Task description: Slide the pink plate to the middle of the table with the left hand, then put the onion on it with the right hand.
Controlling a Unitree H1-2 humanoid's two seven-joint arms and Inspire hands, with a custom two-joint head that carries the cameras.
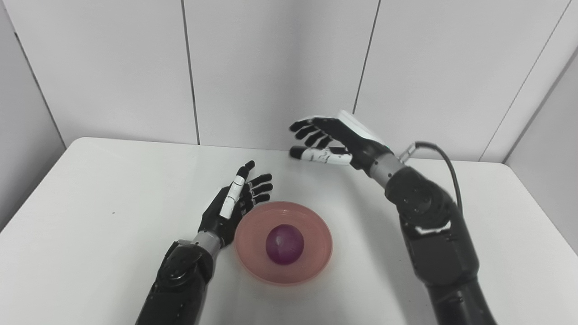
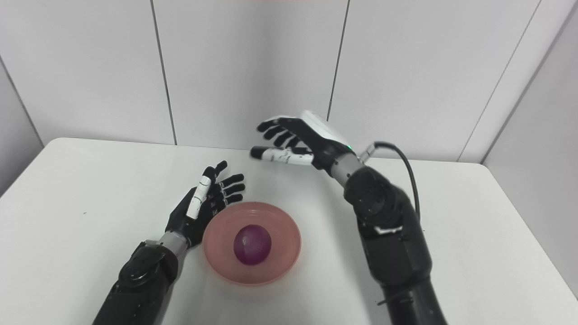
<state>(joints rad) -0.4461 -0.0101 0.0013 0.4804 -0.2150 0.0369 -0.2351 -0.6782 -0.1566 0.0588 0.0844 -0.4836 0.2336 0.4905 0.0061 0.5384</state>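
Onion (image 1: 284,244) resting in the pink plate (image 1: 318,225) near mid-table, below and nearer me than my right hand (image 1: 332,140), which hangs raised, spread and empty, while my left hand (image 1: 237,203) sits open against the plate's left rim.

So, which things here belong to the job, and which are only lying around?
Belong to the job:
- pink plate, near the middle of the table
- onion, lying in the plate
- left hand, open, beside the plate's left rim
- right hand, open, raised beyond the plate

Only around:
- table
- no loose things visible
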